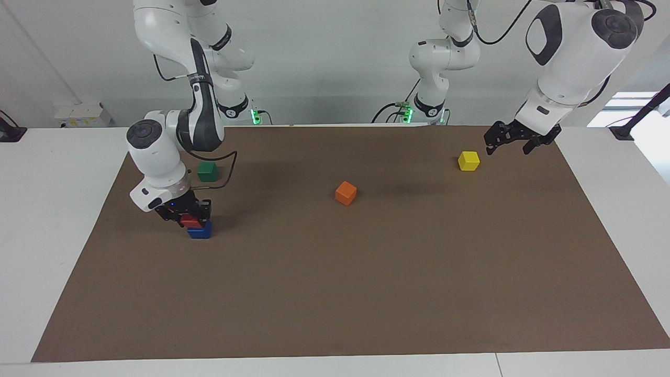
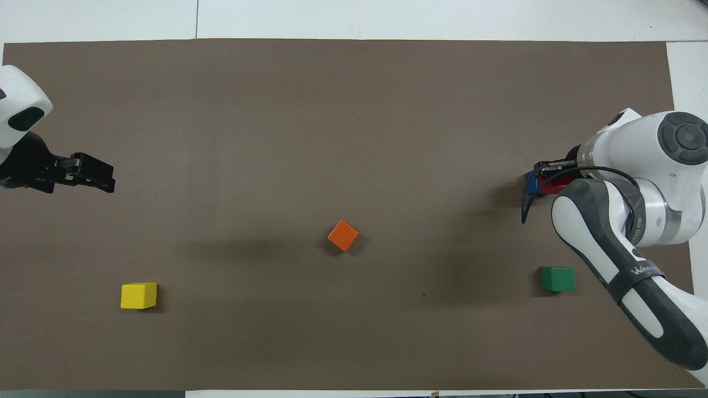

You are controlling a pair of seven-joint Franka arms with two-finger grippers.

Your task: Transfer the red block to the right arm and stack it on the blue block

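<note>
blue block [image 1: 200, 231] near the counter's [image 1: 335, 293] right-arm edge carries the red block [image 1: 191, 221], gripped by the right claw [image 1: 189, 214]; square it, then release gently. left claw [image 1: 515, 140], open, waits.

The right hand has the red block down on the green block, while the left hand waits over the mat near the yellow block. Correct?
Not quite: the facing view shows the right hand setting the red block on the blue block. The green block sits apart, nearer the robots.

The right gripper [image 1: 192, 215] is reaching steeply down near the right arm's end of the table, fingers clamping. The left gripper [image 1: 515, 139] is hanging raised at the left arm's end, fingers apart.
</note>
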